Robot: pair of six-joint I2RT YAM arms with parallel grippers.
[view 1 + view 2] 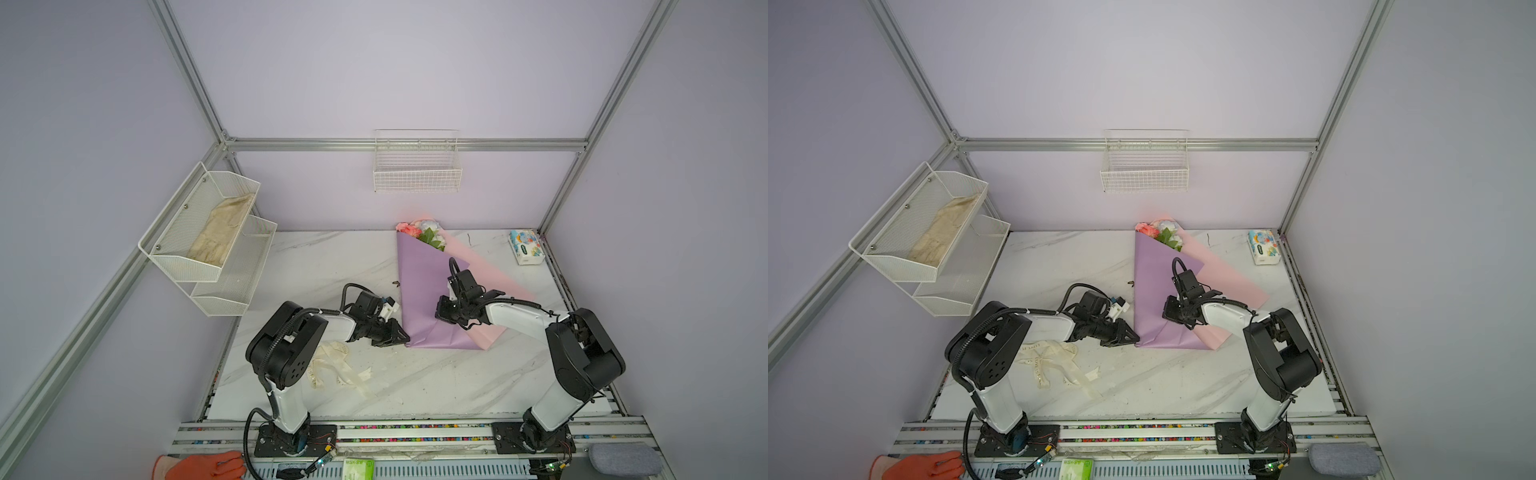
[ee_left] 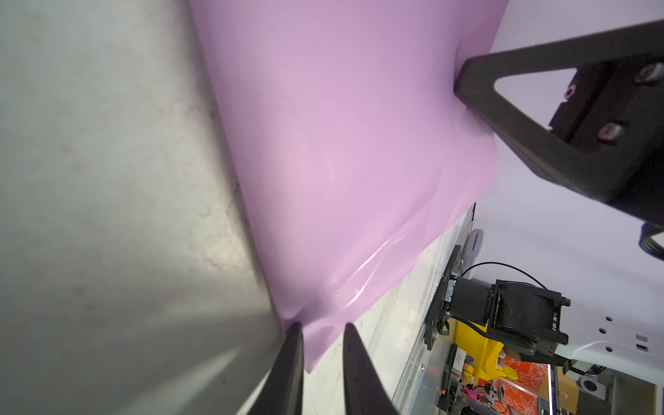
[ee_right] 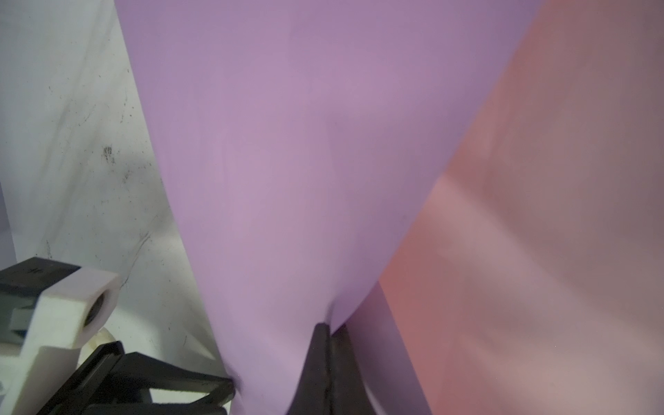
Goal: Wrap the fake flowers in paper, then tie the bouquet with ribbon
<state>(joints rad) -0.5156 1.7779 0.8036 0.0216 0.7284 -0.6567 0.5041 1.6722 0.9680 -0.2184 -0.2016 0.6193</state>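
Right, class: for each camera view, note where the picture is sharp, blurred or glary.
Both top views: soft even light, sharp throughout. Left wrist: the near table is blurred, with a glare streak on the lilac paper. Right wrist: the pink paper is out of focus.

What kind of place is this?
Probably a robot lab booth: a metal frame around it, and a left arm and right arm bolted to a rail, working on a wrapped bouquet.

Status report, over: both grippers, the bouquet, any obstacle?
Left gripper narrowly open astride lilac wrap edge. Right gripper shut, pinching same wrap. Bouquet lies flat, untied. Ribbon loose on table, untouched.
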